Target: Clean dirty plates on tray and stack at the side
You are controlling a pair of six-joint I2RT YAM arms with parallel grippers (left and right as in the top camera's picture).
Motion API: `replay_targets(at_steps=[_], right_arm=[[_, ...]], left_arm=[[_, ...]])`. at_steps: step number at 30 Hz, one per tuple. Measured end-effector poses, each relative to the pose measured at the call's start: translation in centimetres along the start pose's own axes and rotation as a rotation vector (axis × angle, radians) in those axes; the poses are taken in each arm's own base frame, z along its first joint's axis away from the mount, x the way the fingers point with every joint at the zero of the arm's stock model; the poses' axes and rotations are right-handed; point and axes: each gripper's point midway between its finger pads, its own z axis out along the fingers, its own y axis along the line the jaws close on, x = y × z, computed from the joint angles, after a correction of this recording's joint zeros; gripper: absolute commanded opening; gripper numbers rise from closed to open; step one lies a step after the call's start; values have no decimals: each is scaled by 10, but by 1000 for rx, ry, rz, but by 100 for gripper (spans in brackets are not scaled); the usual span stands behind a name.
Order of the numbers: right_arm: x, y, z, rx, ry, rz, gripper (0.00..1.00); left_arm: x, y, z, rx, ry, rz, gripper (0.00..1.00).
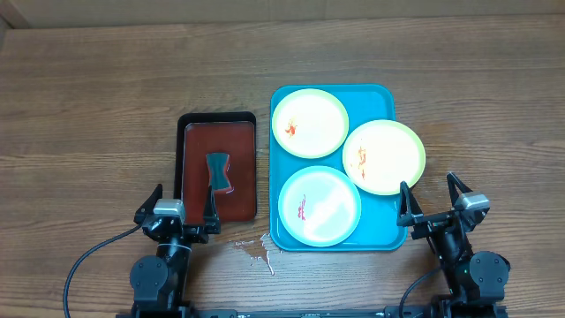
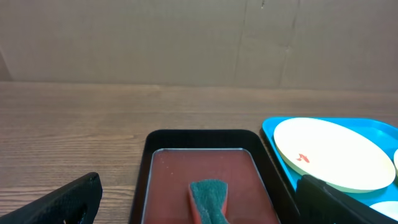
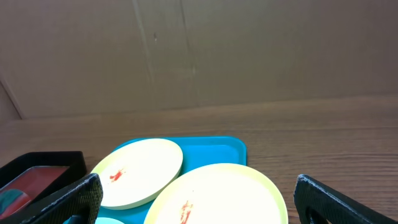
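Observation:
Three smeared plates lie on the teal tray [image 1: 380, 97]: a pale green plate [image 1: 310, 122] at the back left, a second pale green plate [image 1: 384, 156] overhanging the tray's right rim, and a blue-rimmed plate [image 1: 320, 205] at the front. My left gripper [image 1: 183, 205] stands open at the near end of the black tray. My right gripper [image 1: 432, 201] stands open just right of the teal tray's front corner, empty. From the right wrist both green plates show, the near plate [image 3: 224, 196] and the far plate [image 3: 140, 170]. The left wrist view catches the back plate [image 2: 333, 152].
A black tray with a reddish-brown inside [image 1: 217, 165] lies left of the teal tray, holding a green-topped sponge [image 1: 219, 171], also visible as the sponge [image 2: 209, 198] between my left fingers' line of view. A small wet patch [image 1: 254, 250] marks the table near the front.

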Motion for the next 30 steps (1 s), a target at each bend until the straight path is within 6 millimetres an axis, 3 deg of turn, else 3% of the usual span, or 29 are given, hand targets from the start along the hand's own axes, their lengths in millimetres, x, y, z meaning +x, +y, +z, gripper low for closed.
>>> replay_targets(at_steps=[17,23,30], right_arm=[[0,0,0,0,0,0,100],[-3,2,0,-12,-12,5,100],[-6,22,-4,-118,18,19,100]], left_arm=[[-1,-2,0,10,-2,-34,100],[-6,-18,-1,107,-17,-112,100],[-26,-33,-8,184,-32,-129,100]])
